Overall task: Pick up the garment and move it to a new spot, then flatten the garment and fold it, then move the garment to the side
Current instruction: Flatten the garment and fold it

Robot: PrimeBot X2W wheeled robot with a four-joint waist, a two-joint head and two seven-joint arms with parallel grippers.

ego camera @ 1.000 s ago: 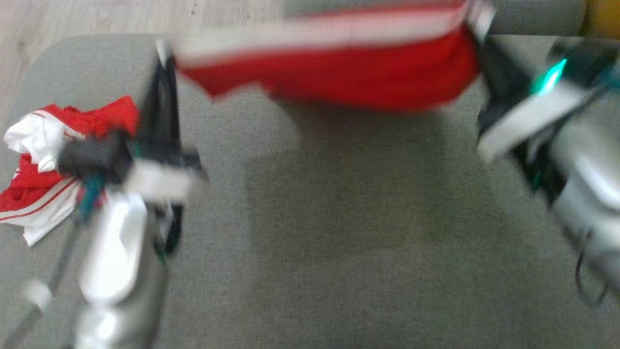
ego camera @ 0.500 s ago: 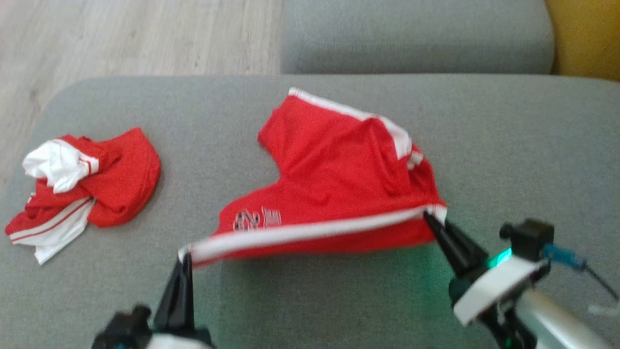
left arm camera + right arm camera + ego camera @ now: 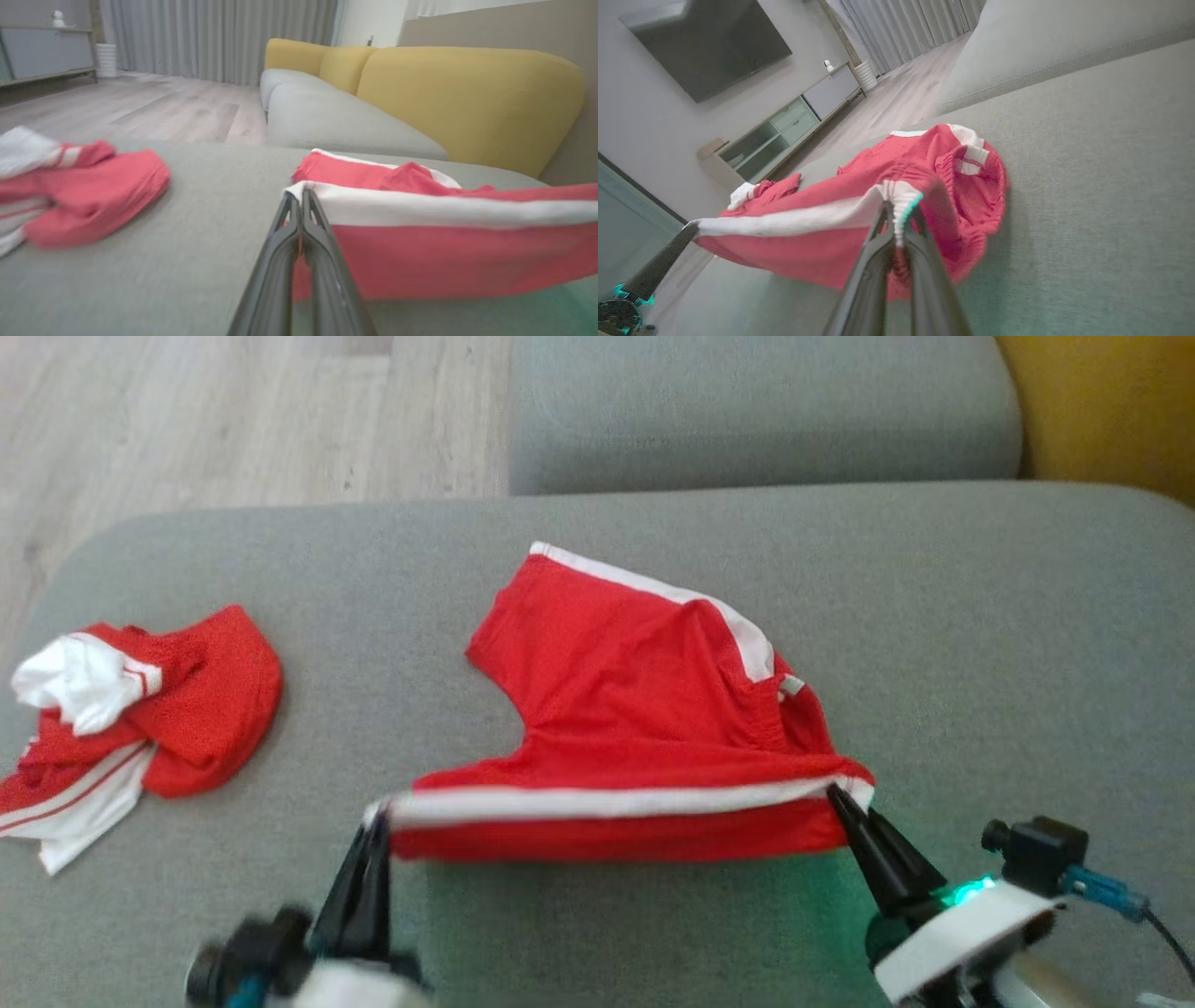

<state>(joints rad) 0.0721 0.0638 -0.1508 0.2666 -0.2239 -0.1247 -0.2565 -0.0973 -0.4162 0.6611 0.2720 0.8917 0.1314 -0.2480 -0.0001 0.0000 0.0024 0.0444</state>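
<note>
Left gripper (image 3: pixel 376 826) and right gripper (image 3: pixel 848 801) are both clamped shut, one on each end of the white-striped edge of the red shorts (image 3: pixel 635 709). A second ago the shorts hung stretched in the air. Now the far half lies on the grey sofa cushion (image 3: pixel 980 644), with the near edge taut just above it. I judge this as mid lay-down for flattening. The fabric is rumpled near the waistband (image 3: pixel 971 163).

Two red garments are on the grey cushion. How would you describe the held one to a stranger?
On the grey cushion, look at the middle. The red garment has its white edge stretched between the left gripper and the right gripper; the crumpled garment lies alone, left.
</note>
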